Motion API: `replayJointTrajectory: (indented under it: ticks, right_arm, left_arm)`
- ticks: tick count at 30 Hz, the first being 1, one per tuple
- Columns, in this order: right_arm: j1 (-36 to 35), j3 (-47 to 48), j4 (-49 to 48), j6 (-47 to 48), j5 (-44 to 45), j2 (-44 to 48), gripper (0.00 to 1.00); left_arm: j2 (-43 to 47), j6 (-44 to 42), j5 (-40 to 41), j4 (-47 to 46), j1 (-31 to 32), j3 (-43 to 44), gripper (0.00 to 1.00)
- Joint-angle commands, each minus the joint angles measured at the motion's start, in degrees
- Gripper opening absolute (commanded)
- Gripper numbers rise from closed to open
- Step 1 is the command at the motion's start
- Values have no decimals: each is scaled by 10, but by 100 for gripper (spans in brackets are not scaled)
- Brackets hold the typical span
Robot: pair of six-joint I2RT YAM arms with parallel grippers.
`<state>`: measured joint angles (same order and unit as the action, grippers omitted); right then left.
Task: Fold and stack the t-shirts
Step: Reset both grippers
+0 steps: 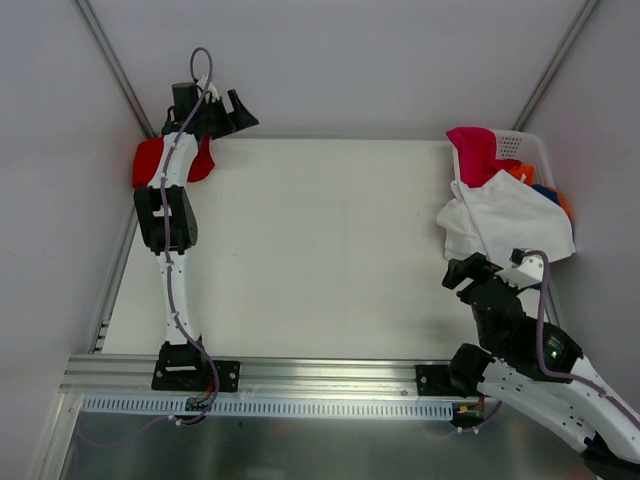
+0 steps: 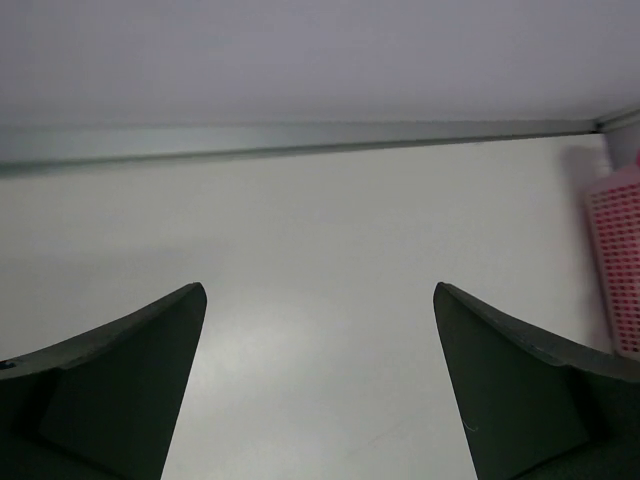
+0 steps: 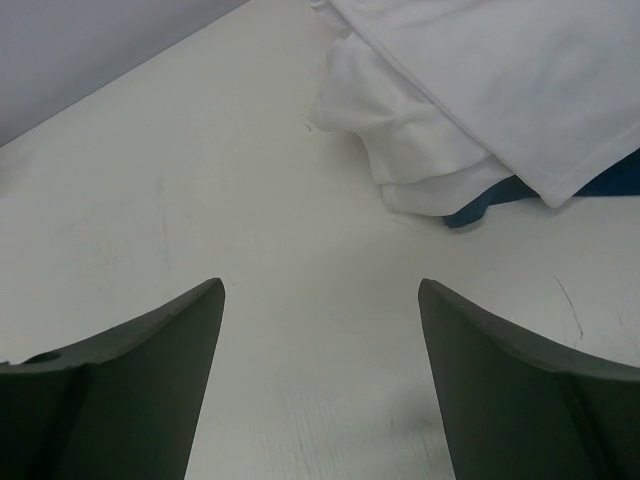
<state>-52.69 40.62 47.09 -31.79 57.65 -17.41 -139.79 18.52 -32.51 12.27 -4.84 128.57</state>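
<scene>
**Clerk:** Five soft cloth t-shirts are on the list. Where does each lie against the white perforated plastic basket (image 1: 520, 145)?

**Keeper:** Item one, bright red t-shirt (image 1: 150, 160): bunched at the far corner of the white table (image 1: 320, 250), well apart from the basket and partly hidden by the left arm.
Item two, white t-shirt (image 1: 505, 220): draped over the basket's near rim, spilling in loose folds onto the table.
Item three, magenta pink t-shirt (image 1: 475, 150): heaped over the basket's rim at the end facing the table's middle.
Items four and five, orange t-shirt (image 1: 522, 173) and blue t-shirt (image 1: 545, 192): only slivers show, in the basket just beyond the white one. In the right wrist view a blue edge peeks from under the white cloth.

**Clerk:** And the grippers?

**Keeper:** Left gripper (image 1: 240, 113): far across the table from the basket, near the red t-shirt. Its fingers are spread wide with nothing between them.
Right gripper (image 1: 452, 275): on the basket's near side, just beside the white t-shirt's hem. Its fingers are likewise wide apart and hold nothing.
</scene>
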Motion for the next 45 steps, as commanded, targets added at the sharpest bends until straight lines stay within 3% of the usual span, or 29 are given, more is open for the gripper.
replayJointTrajectory:
  ticks: [1, 5, 8, 9, 10, 12, 15, 17, 20, 22, 23, 26, 30, 40, 45]
  right_arm:
    - [1, -14, -66, 22, -17, -44, 83]
    - [-5, -2, -120, 45, -41, -103, 83]
    - [-9, 23, -168, 107, -69, -131, 85]
    - [-9, 33, -173, 124, -80, -156, 85]
    - [-11, 62, -171, 143, -92, -171, 85]
    - [-15, 89, -162, 160, -104, -216, 86]
    - [-21, 143, -137, 191, -129, -267, 88]
    - [-32, 185, -97, 202, -119, -318, 88]
    - [-50, 213, -55, 207, -98, -356, 90]
    - [-51, 212, -40, 201, -103, -355, 90]
    - [-51, 209, -38, 191, -105, -350, 90]
    - [-56, 184, -30, 173, -117, -319, 90]
    - [-64, 122, -32, 146, -126, -272, 91]
    - [-67, 47, -39, 168, -194, -199, 97]
    - [-71, 28, -2, 201, -125, -128, 99]
  left_arm:
    - [79, 58, -84, -33, 46, 103, 99]
    - [127, 78, -114, -45, 98, 93, 99]
    - [290, -22, -23, -46, 149, -44, 99]
    - [323, -84, 61, -48, 167, -122, 99]
    - [354, -95, 81, -48, 181, -153, 99]
    - [417, -76, 50, -35, 186, -203, 99]
    - [490, -73, 82, 58, 194, -258, 99]
    - [572, -92, 145, 106, 206, -314, 99]
    - [699, -137, 384, 129, 257, -463, 99]
    - [752, -142, 511, 140, 262, -552, 99]
    - [793, -138, 531, 167, 261, -572, 99]
    - [842, -109, 492, 231, 261, -598, 99]
    - [903, -76, 392, 235, 262, -649, 99]
    - [938, -67, 411, 205, 262, -747, 99]
    - [953, -67, 379, 203, 261, -754, 99]
